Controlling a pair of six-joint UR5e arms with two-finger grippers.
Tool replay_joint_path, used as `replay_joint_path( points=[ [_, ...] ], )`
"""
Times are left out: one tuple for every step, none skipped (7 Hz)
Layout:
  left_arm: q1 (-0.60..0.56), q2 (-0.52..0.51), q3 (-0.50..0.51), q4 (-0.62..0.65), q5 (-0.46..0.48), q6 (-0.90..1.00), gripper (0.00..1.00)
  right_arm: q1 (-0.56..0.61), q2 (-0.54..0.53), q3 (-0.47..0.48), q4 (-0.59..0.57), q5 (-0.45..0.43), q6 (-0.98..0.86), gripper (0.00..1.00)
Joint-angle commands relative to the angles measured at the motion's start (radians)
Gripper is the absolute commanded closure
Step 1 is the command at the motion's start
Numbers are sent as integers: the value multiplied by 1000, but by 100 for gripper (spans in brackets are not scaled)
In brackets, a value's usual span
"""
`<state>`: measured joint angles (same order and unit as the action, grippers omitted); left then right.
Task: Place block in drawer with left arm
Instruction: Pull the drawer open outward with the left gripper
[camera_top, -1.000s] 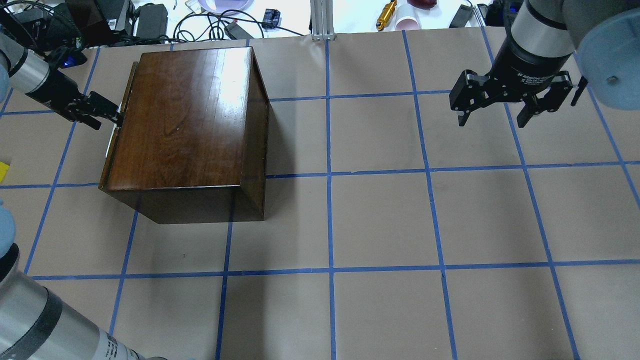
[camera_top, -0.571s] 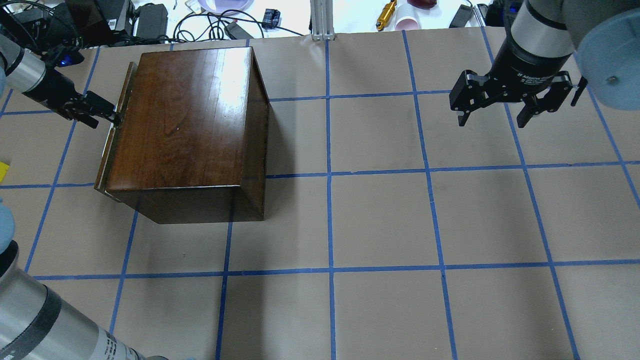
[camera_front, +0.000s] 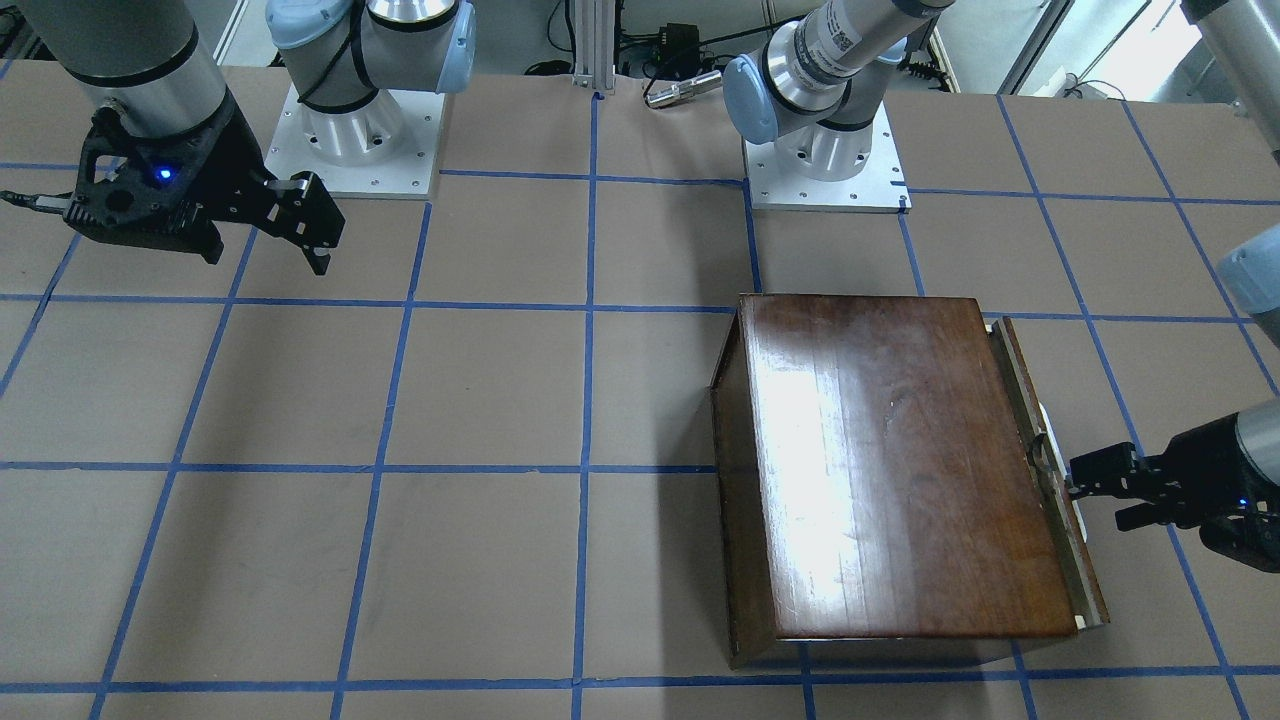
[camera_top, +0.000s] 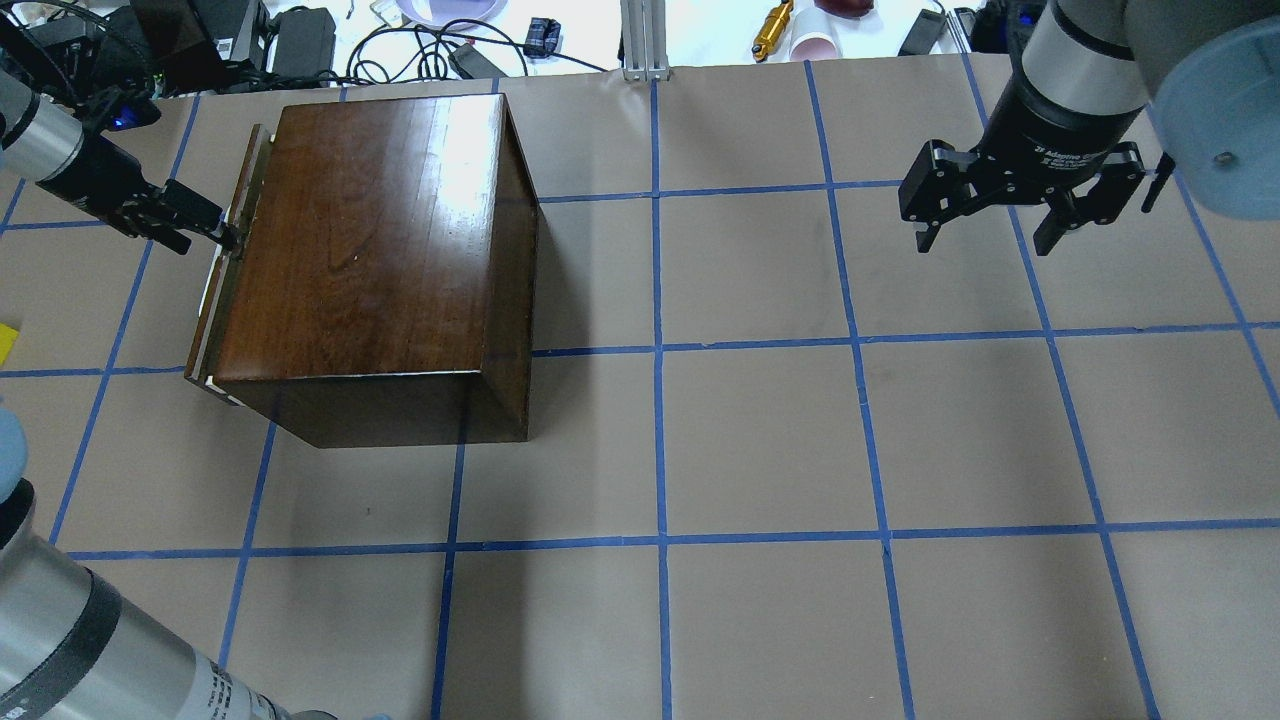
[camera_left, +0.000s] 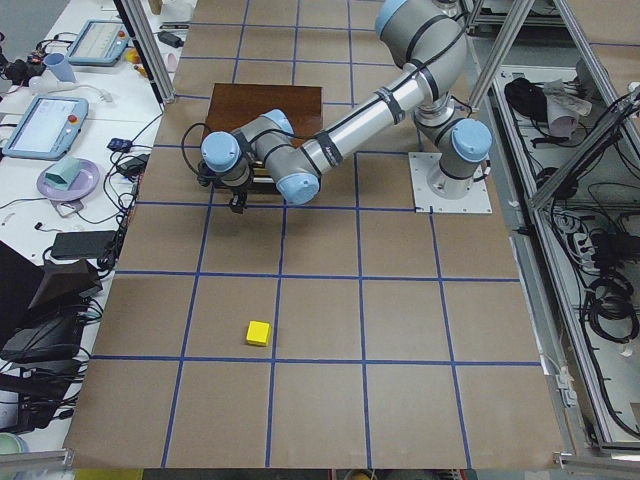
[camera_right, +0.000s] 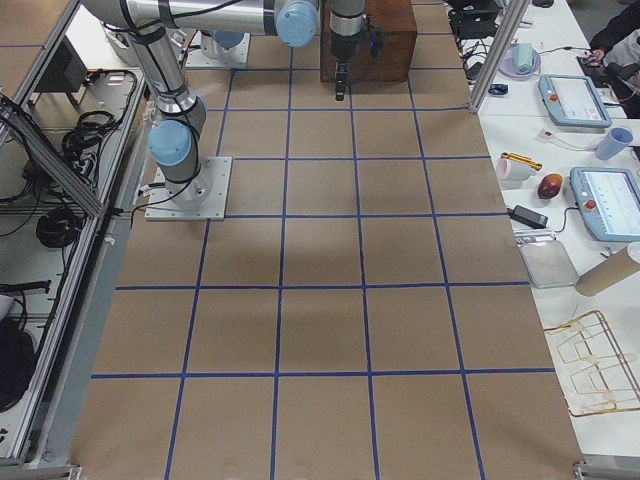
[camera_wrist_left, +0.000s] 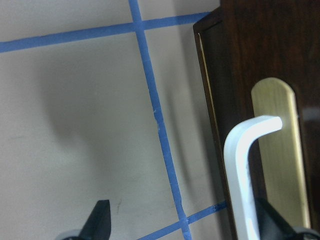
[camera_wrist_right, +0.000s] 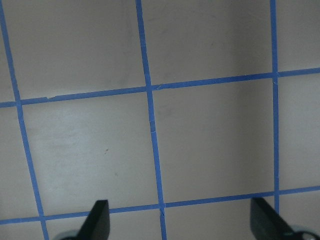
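The yellow block (camera_left: 258, 332) lies on the table, well apart from the box, and just shows at the left edge of the overhead view (camera_top: 5, 340). The dark-brown wooden box (camera_top: 370, 240) stands at the back left. Its drawer front panel (camera_top: 225, 270) stands a little out from the box, also in the front view (camera_front: 1045, 470). My left gripper (camera_top: 205, 238) is open at the panel. In the left wrist view one finger sits by the metal pull (camera_wrist_left: 240, 165). My right gripper (camera_top: 985, 235) is open and empty, hovering far right.
Cables, power bricks and small items lie beyond the table's far edge (camera_top: 420, 40). An aluminium post (camera_top: 645, 40) stands at the back middle. Both arm bases (camera_front: 350, 130) are bolted at the robot's side of the table.
My left gripper has moved left, away from the box, and the drawer front has come out with it by a small gap. The right arm has not moved.
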<state>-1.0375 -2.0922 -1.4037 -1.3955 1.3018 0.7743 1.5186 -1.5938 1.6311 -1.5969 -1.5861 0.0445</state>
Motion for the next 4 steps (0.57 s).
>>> replay_joint_path(
  points=[
    [13, -5, 2, 1, 1, 10, 0, 0, 0, 0, 0, 0, 0, 0],
    [31, -9, 2, 1, 13, 31, 0, 0, 0, 0, 0, 0, 0, 0],
    [34, -12, 2, 3, 13, 40, 0, 0, 0, 0, 0, 0, 0, 0],
    [34, -14, 12, 4, 19, 43, 0, -1, 0, 1, 0, 0, 0, 0]
  ],
)
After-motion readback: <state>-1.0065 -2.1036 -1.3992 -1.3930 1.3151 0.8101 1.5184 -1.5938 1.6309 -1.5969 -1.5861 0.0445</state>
